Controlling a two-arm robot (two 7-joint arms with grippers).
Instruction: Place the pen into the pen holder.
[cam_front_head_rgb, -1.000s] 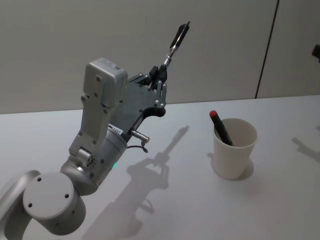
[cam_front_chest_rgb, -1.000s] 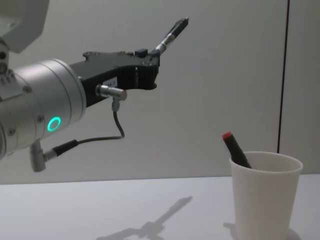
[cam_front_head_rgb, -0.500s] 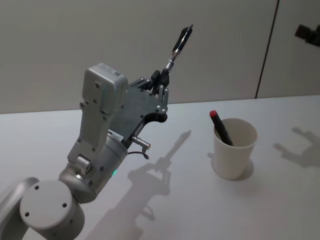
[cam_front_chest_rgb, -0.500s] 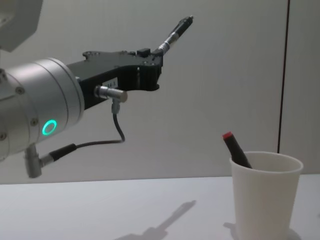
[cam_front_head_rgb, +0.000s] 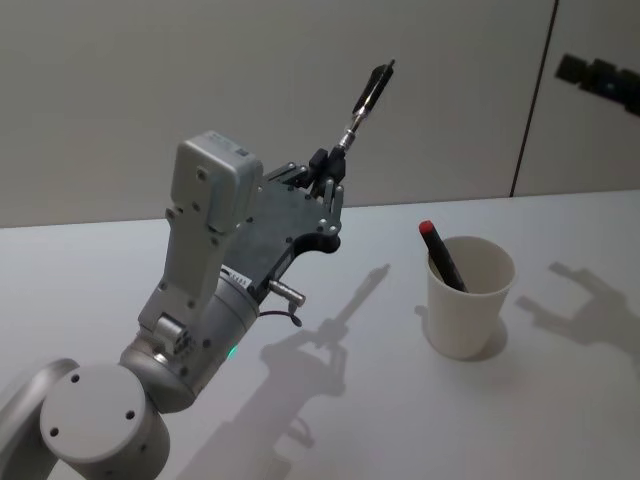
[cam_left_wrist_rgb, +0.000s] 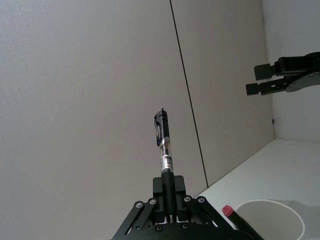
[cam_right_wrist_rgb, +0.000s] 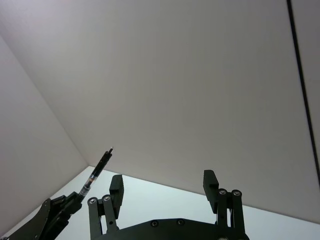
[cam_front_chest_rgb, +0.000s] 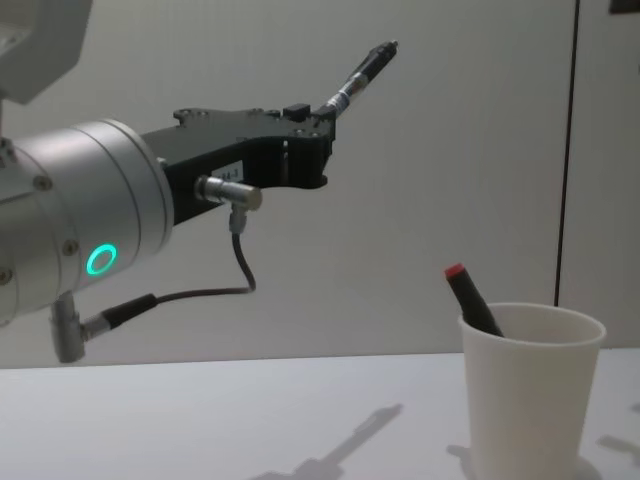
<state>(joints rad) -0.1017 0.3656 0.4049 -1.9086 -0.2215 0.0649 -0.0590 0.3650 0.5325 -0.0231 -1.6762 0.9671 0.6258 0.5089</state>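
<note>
A plain wall (cam_front_head_rgb: 150, 80) stands behind the white worktop (cam_front_head_rgb: 90, 270). On the left, the left fingers (cam_front_head_rgb: 322, 175) are clamped on the pen (cam_front_head_rgb: 368, 92), high in the air and pointing up. The cup (cam_front_head_rgb: 468, 300) sits toward the worktop's right edge with a red-tipped pen (cam_front_head_rgb: 440, 255) inside. Up on the right, the right fingers (cam_right_wrist_rgb: 210, 181) are apart and hold nothing. The pen is being carried. I think it must next be passed to the right fingers.

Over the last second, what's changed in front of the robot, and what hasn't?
The left gripper, still shut on the pen, carried it slightly to the right, toward the pen holder. The right gripper, open, came farther into the head view's upper right corner. The pen holder and the red-capped pen inside it stayed put.
</note>
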